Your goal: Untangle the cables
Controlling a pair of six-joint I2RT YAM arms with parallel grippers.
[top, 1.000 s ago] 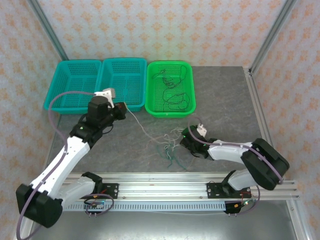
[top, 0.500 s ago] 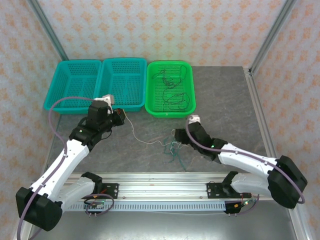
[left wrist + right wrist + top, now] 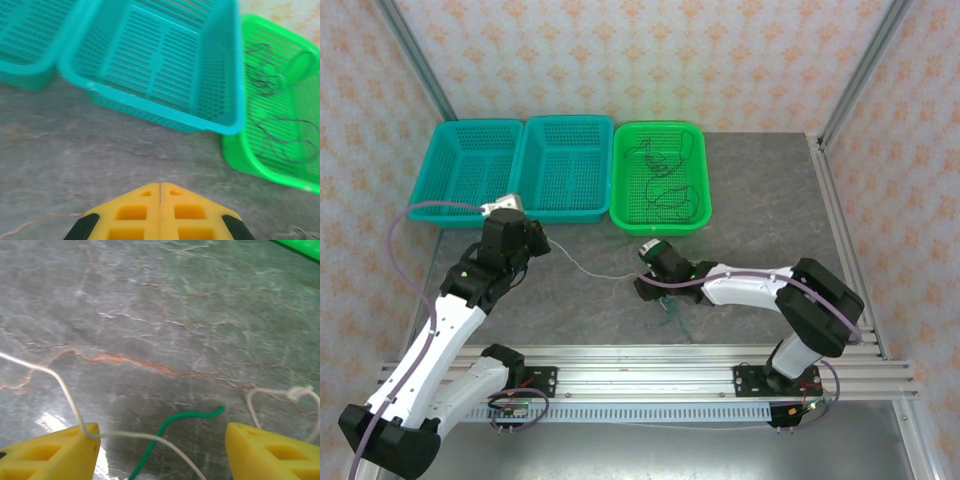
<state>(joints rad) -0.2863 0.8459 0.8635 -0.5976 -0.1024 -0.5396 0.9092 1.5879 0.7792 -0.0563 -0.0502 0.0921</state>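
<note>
Near teal basket (image 3: 150, 106) rim, left pincer (image 3: 160, 185)

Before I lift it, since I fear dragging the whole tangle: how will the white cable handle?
Probably floppy: the white cable droops in loose curves over a finger of the open right gripper. It is likely very light, being so thin. It may drag along the green cable that crosses it, and its knot could snag.
</note>
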